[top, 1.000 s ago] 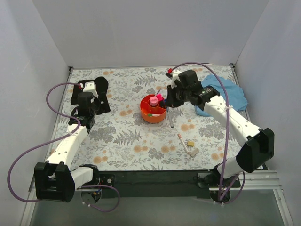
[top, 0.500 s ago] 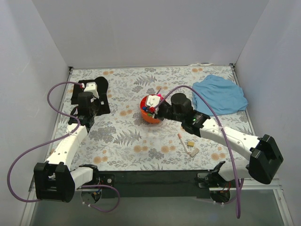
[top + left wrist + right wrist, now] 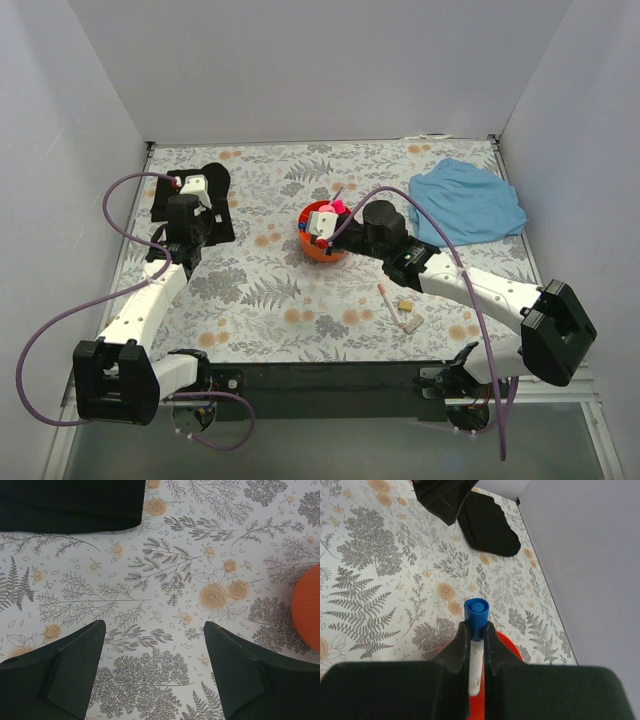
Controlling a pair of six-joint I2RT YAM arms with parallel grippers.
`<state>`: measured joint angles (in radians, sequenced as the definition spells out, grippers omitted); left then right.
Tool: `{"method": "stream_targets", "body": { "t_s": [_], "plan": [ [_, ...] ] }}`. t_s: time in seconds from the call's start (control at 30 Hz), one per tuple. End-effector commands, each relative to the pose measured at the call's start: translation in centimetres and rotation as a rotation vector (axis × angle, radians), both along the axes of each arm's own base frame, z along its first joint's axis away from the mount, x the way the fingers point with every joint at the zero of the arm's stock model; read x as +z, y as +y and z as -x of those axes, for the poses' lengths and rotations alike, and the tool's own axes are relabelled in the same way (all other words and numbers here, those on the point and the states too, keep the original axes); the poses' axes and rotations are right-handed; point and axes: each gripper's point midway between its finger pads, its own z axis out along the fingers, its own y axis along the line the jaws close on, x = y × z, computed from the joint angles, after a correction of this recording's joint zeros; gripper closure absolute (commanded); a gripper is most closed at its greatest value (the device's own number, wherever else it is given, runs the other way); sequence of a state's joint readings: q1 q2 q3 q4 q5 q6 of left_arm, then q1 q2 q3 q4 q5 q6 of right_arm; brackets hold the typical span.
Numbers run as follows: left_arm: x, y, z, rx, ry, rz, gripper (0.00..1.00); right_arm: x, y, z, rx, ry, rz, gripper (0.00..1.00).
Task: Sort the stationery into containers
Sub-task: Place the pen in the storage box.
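Note:
The round orange tray (image 3: 318, 250) stands mid-table, with something pink (image 3: 336, 207) showing at its far rim. My right gripper (image 3: 316, 228) hovers over the tray, shut on a thin white pen with a blue cap (image 3: 476, 611). The cap sticks out past the fingertips and the tray rim (image 3: 511, 649) lies just below. An orange-capped pen (image 3: 384, 296) and two beige erasers (image 3: 407, 305) lie on the table right of the tray. My left gripper (image 3: 188, 232) is open and empty (image 3: 152, 625) over bare table, left of the tray (image 3: 307, 605).
A black cloth (image 3: 205, 195) lies at the far left, just beyond my left gripper, and shows in the left wrist view (image 3: 70, 500). A light blue cloth (image 3: 468, 202) lies at the far right. White walls enclose the table.
My right gripper has swung from the tray's far right side to over the tray. The pen was already in that gripper. The left arm has not moved.

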<state>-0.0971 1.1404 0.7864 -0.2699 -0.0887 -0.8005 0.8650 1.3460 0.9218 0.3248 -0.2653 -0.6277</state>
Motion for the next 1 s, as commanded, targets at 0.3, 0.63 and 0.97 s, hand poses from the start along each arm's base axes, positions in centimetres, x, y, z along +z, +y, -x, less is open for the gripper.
{"method": "stream_targets", "body": {
  "t_s": [0.3, 0.63, 0.97],
  "plan": [
    [1.2, 0.2, -0.4, 0.004, -0.024, 0.000, 0.20, -3.0, -0.1, -2.7, -0.058, 0.023, 0.028, 0.99],
    [1.0, 0.2, -0.3, 0.006, -0.022, 0.004, 0.20, -5.4, -1.0, -3.6, -0.108, 0.071, 0.091, 0.68],
    [1.4, 0.1, -0.2, 0.007, -0.039, 0.009, 0.20, -5.1, -1.5, -3.1, -0.114, 0.124, 0.129, 0.50]
  ]
}}
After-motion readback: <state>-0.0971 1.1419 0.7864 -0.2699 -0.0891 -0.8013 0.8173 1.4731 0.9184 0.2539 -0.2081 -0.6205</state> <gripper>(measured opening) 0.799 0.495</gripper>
